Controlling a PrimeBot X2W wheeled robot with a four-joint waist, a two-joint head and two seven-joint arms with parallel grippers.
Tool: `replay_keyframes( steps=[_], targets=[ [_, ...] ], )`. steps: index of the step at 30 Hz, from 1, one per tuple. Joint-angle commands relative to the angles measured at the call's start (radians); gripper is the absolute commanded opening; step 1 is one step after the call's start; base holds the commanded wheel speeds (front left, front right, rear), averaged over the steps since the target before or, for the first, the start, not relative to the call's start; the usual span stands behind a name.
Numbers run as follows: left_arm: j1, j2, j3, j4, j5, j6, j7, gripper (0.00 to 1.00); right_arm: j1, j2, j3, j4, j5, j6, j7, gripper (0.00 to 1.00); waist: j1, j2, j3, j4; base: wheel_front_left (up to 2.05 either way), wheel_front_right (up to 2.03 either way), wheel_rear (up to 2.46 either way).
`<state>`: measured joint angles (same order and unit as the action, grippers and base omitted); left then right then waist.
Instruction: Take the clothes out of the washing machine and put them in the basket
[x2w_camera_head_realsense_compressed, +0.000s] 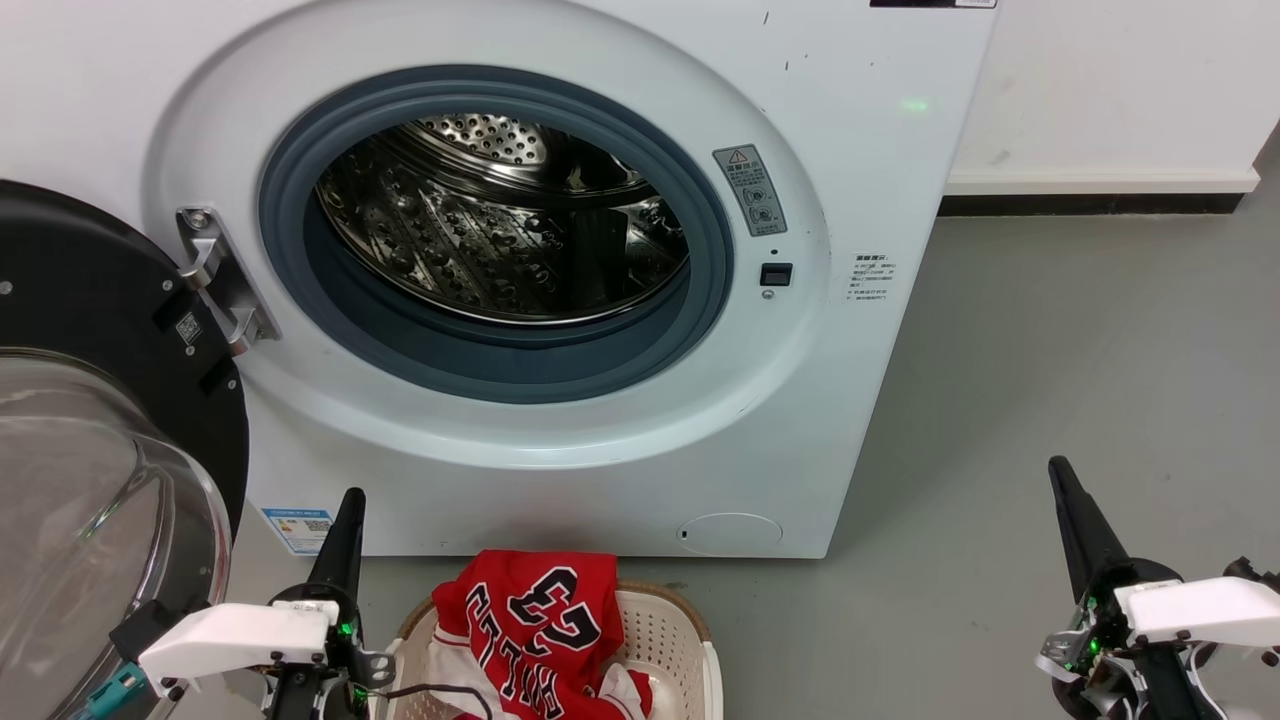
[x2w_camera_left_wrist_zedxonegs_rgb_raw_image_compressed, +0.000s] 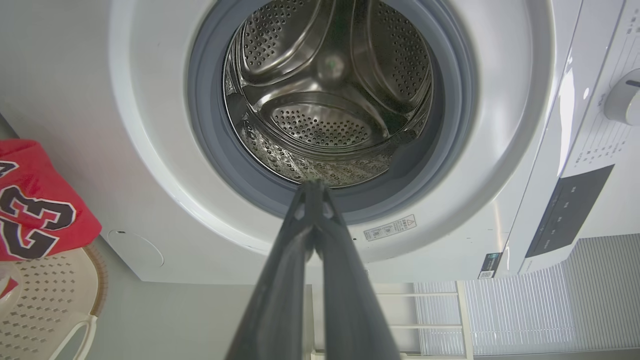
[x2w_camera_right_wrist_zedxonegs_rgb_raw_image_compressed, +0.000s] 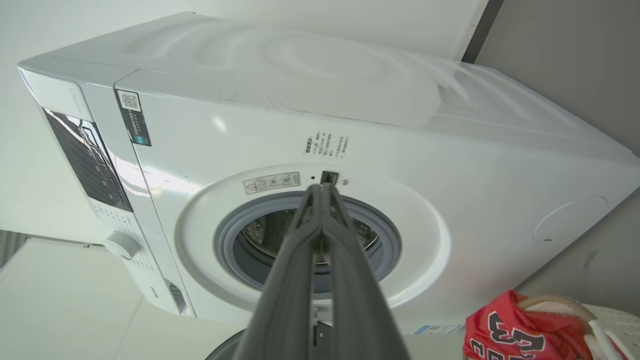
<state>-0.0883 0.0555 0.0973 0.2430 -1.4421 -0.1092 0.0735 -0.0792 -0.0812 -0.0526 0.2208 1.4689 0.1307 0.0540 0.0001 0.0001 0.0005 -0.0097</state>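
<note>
Head view: the red 23 jersey (x2w_camera_head_realsense_compressed: 540, 610) lies in the basket (x2w_camera_head_realsense_compressed: 672, 630), in front of the washing machine (x2w_camera_head_realsense_compressed: 850, 400) with its door (x2w_camera_head_realsense_compressed: 100, 290) open. Left wrist view: the left tool (x2w_camera_left_wrist_zedxonegs_rgb_raw_image_compressed: 312, 187) is closed, holding nothing — it points at the steel drum (x2w_camera_left_wrist_zedxonegs_rgb_raw_image_compressed: 320, 120). Right wrist view: the right tool (x2w_camera_right_wrist_zedxonegs_rgb_raw_image_compressed: 322, 189) is closed and empty too.

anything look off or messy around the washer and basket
Only one thing: the red jersey bulges over the rim of the basket on the side nearest the washing machine, rather than lying fully inside. The drum looks empty, and nothing seems spilled or damaged.
</note>
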Motion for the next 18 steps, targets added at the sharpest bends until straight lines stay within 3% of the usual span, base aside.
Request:
replay_keyframes(
  steps=[1, 18],
  targets=[
    [-0.018, -0.001, 0.004, -0.001, -0.022, -0.006, 0.006, 0.0, -0.018, -0.001, -0.003, 0.002, 0.026, 0.0, 0.005, 0.0, -0.0001, -0.0001, 0.0, 0.001, 0.0, 0.0, 0.0],
    [-0.023, -0.005, 0.018, 0.003, -0.147, -0.022, 0.039, 0.0, -0.028, 0.004, -0.021, 0.021, 0.153, 0.0, 0.026, 0.0, -0.0001, -0.0001, 0.002, 0.008, 0.0, 0.0, 0.0]
  ],
)
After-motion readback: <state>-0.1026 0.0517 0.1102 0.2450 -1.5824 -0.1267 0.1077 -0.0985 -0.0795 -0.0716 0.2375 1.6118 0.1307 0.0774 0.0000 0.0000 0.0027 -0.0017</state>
